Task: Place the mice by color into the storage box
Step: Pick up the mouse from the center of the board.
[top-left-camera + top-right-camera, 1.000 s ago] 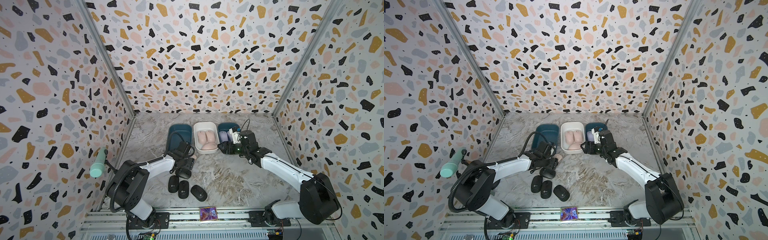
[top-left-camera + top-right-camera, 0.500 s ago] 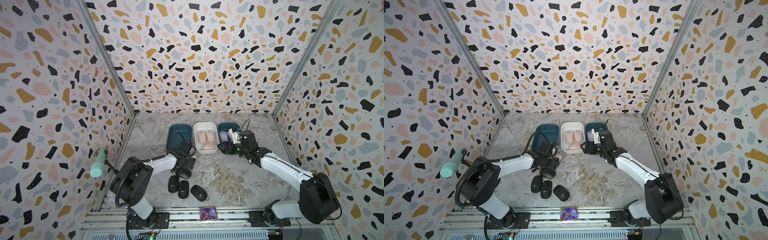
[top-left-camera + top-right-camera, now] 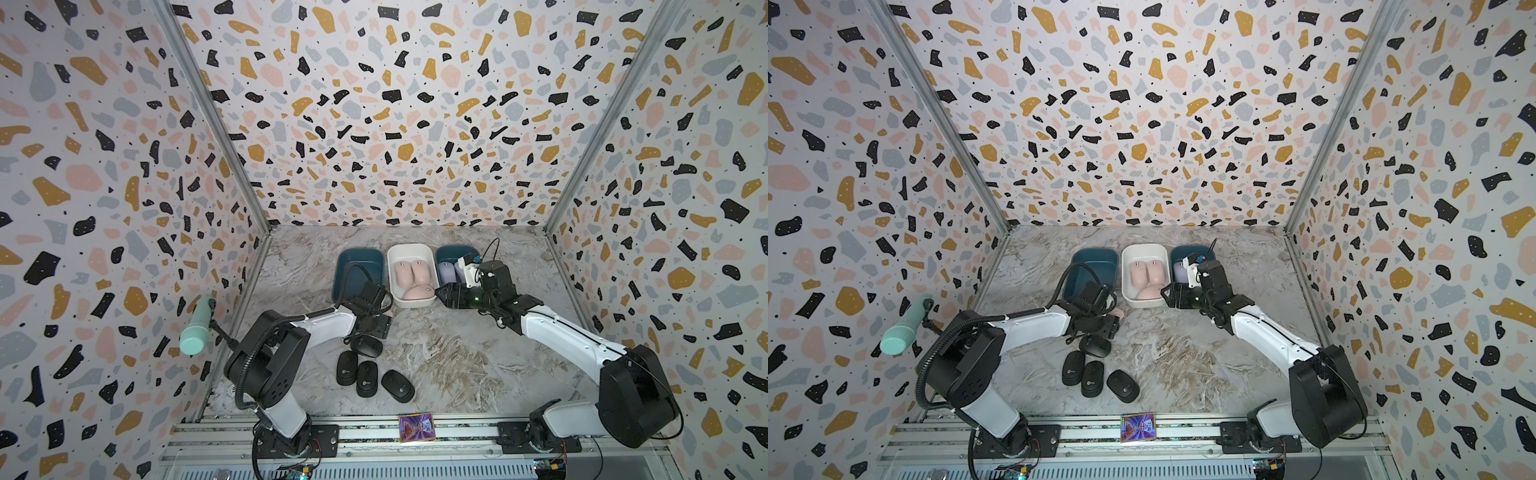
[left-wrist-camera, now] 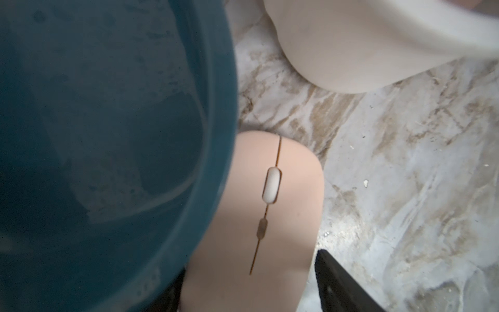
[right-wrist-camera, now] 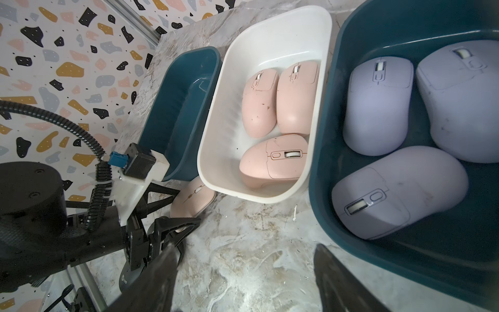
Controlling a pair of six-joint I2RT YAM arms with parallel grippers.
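Jaws of left gripper (image 4: 251, 281) astride 1 loose pink mouse (image 4: 270, 194), with 1 dark finger on each flank; cannot tell whether pinching or only bracketing. Jaws of right gripper (image 5: 245, 256) parted with nothing between, hovering over bare table (image 3: 457, 365) just in front of white bin (image 5: 278, 35) and right blue bin (image 5: 378, 24).

Counted: 11 mice.
- 4 black mice (image 3: 367, 378) loose on the table near left arm (image 3: 328, 322): 3 in a row, 1 just behind them, close under the left gripper.
- 4 pink in all: 3 pink mice (image 5: 272, 162) inside the white bin, 2 side by side and 1 crosswise in front. The 4th, the loose one, on the table just beside left blue bin (image 4: 108, 108), near the white bin's front corner.
- 3 lilac mice (image 5: 378, 108) inside the right blue bin.
- 3 bins side by side at the back of the table, white in the middle.

Surface: marbled grey and tan. Around it, 3 walls (image 3: 395, 104) of terrazzo print in black, mustard, pink and grey. Mint-green cylinder (image 3: 197, 326) on a bracket at the left wall. Metal rail (image 3: 457, 432) along the front edge, carrying both arm bases and 1 small colourful card (image 3: 417, 427).

Against 1 second ago: left arm's elbow shifted a little, its gripper at the same spot. Loose pink mouse, 4 black mice and right arm (image 3: 569, 336) unmoved.
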